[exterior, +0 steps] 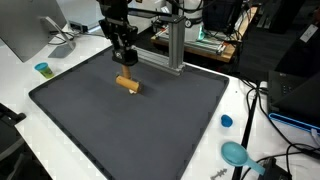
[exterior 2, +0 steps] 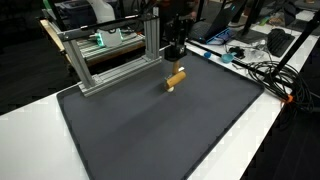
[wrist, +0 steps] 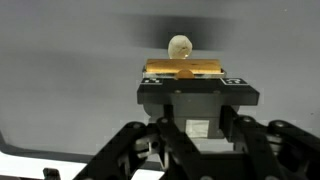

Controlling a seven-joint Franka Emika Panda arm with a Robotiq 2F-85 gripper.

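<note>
A wooden dowel (exterior: 127, 84) is shown held above the counter by the end effector (exterior: 125, 60), whose fingers are about half open, closed on it.

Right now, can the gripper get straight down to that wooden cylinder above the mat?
It has no need to. The gripper already holds the wooden cylinder above the dark mat; nothing stands between them, and the metal frame stands apart from both.
</note>
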